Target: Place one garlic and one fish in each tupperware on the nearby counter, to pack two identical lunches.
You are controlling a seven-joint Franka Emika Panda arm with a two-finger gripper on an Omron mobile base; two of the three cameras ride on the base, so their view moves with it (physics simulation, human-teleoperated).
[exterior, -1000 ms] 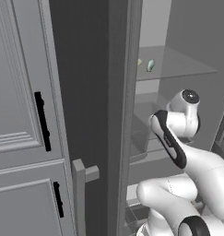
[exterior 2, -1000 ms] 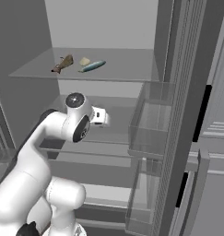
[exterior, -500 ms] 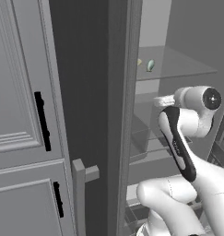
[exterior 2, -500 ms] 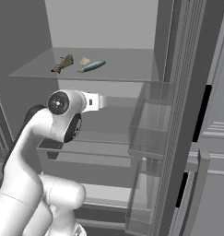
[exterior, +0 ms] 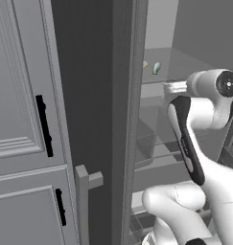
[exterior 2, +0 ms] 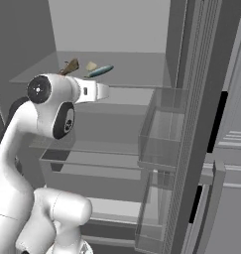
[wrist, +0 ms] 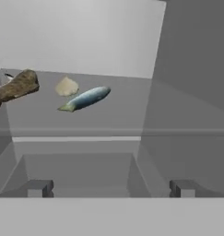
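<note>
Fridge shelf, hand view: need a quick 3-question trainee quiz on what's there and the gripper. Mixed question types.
1. True or false: the gripper is holding the blue fish.
2. What lies between the brown fish and the blue fish on the glass shelf? A) garlic B) toaster C) cup
3. Fill in: the gripper's jaws stand ____.

Key: 1 false; it is apart from the fish, holding nothing. 2 A, the garlic. 3 open.

An open grey fridge (exterior 2: 117, 30) with glass shelves (exterior 2: 127, 94) stands beside grey cabinet doors (exterior: 17, 119) with black handles (exterior: 43, 125)
</note>
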